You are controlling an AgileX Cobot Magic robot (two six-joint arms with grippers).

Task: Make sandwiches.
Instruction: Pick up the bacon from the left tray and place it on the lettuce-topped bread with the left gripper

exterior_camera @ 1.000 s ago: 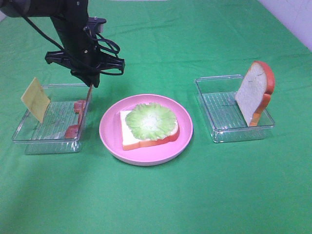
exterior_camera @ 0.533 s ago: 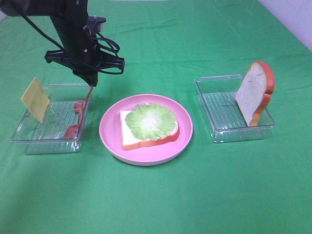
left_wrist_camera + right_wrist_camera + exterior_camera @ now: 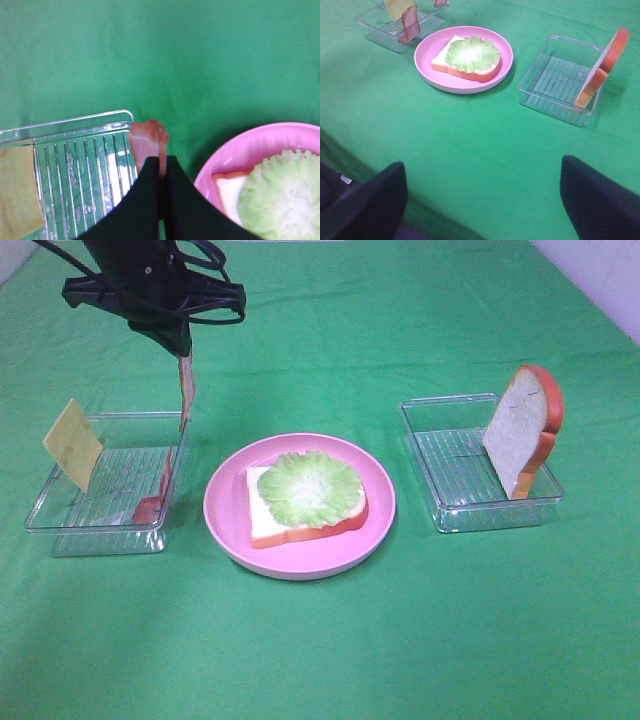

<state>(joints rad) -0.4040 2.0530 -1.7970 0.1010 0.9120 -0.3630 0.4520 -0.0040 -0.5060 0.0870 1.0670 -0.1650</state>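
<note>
Above the inner edge of the left clear tray (image 3: 100,536), my left gripper (image 3: 183,352) is shut on a reddish bacon strip (image 3: 186,392) that hangs free. The wrist view shows the black fingers (image 3: 145,200) pinching the bacon strip (image 3: 146,142). A yellow cheese square (image 3: 72,445) leans in that tray, and another bacon piece (image 3: 150,508) lies there. A bread slice (image 3: 270,525) topped with lettuce (image 3: 308,487) rests on the pink plate (image 3: 225,510). A second bread slice (image 3: 522,430) stands in the right tray (image 3: 450,462). My right gripper (image 3: 482,167) is open and empty, near the table's front.
Green cloth covers the whole table. The two trays flank the plate, left and right. A pale wall or floor shows at the far right corner (image 3: 610,270).
My left gripper has risen straight up, lifting the bacon strip out of the left tray. The right arm has not moved.
</note>
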